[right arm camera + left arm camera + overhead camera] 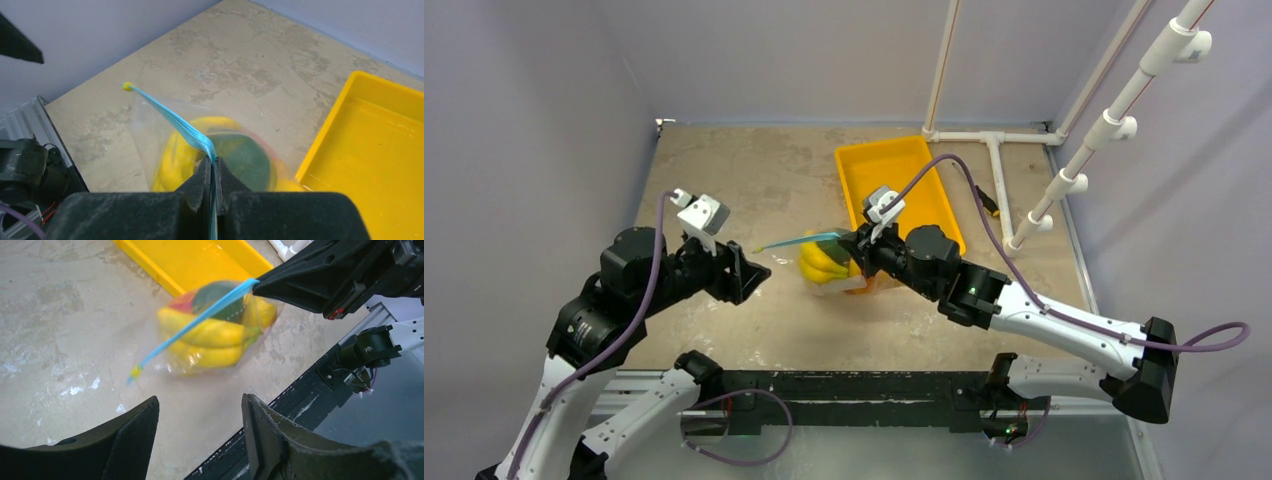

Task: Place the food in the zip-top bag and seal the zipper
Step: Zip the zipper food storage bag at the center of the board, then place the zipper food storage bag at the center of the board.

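The clear zip-top bag hangs just above the table in front of the tray, with the food inside: yellow bananas, a dark green avocado and something red behind them. My right gripper is shut on the right end of the teal zipper, its jaws pinched flat on the strip. The zipper's left end sticks out free. My left gripper is open a short way left of that end, with nothing between its fingers.
The yellow tray lies behind the bag, showing no fruit. A white pipe frame stands at the back right, with a small black and yellow object beside it. The black front rail runs along the near edge.
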`<state>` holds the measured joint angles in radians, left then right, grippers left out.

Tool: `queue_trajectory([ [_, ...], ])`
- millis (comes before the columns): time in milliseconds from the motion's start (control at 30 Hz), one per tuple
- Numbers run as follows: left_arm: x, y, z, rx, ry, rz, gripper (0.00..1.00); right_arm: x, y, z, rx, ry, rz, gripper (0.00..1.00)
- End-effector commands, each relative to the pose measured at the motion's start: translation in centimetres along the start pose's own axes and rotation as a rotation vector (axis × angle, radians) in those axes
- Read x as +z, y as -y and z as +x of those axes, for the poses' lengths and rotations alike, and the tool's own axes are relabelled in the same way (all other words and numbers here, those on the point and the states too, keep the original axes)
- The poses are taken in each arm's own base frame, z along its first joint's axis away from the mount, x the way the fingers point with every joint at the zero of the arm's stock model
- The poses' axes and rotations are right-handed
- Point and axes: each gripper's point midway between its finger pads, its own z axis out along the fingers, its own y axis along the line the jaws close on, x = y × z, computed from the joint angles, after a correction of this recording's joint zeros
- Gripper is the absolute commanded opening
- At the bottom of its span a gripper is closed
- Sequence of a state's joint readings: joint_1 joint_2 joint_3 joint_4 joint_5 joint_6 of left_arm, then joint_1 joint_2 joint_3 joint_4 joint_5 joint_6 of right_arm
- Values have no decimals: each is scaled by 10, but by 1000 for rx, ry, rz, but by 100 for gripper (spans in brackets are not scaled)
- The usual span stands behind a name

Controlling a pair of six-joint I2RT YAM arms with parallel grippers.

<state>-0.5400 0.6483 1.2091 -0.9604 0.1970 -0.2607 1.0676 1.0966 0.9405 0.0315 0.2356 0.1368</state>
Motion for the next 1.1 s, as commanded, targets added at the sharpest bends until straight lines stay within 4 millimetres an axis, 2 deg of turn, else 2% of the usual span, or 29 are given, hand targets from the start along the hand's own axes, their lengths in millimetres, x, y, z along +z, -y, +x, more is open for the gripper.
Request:
queue_trajectory([
  [0, 12, 8, -35, 73, 105, 46, 60, -6, -14, -36, -18, 119, -75, 0],
  [233, 26, 24, -39, 149, 139, 164, 62, -8, -42, -32, -47, 109, -178, 0],
  [400, 31, 38, -33, 190, 138, 271, 64, -13, -56, -36, -62, 117, -250, 0],
  [533, 38, 43, -23, 195, 101, 322, 64, -19, -59, -43, -62, 139, -268, 0],
  [767, 58, 41, 0, 162, 16, 352, 64, -16, -58, -43, -53, 136, -253, 0],
  [1067, 69, 41, 14, 135, -18, 374, 63, -14, -63, -52, -36, 142, -265, 0],
])
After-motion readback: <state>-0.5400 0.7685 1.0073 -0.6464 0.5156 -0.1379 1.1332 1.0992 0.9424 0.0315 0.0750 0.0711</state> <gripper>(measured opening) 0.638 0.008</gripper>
